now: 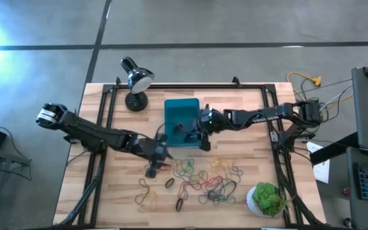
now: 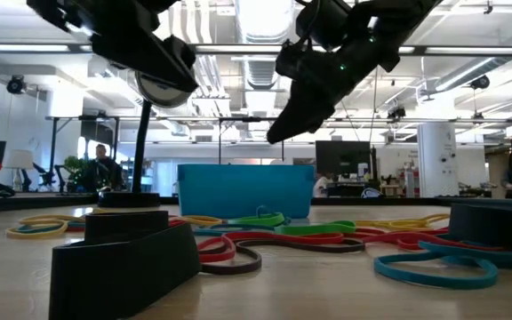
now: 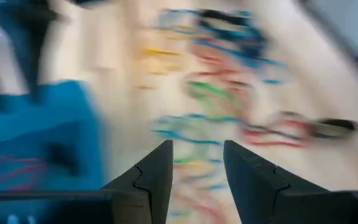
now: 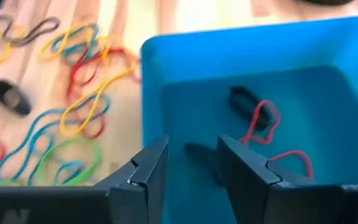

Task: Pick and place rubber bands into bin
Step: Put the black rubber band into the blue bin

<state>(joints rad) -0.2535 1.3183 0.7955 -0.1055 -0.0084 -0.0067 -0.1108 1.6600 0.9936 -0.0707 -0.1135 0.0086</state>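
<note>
Right gripper over the bin

I am reaching my right gripper (image 4: 188, 165) over the bin (image 4: 241, 53), fingers parted and empty; my left gripper (image 3: 197, 168), parted too, is hovering beside the rubber bands (image 1: 203, 179).

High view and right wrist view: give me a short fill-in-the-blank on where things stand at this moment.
1. The right gripper hovers, jaws open, over the teal ____.
2. The bin already holds a red and a ____ rubber band.
3. The left gripper is open and holds ____.
4. Most rubber bands lie between the bin and the potted ____.

Missing words: bin; black; nothing; plant
</note>
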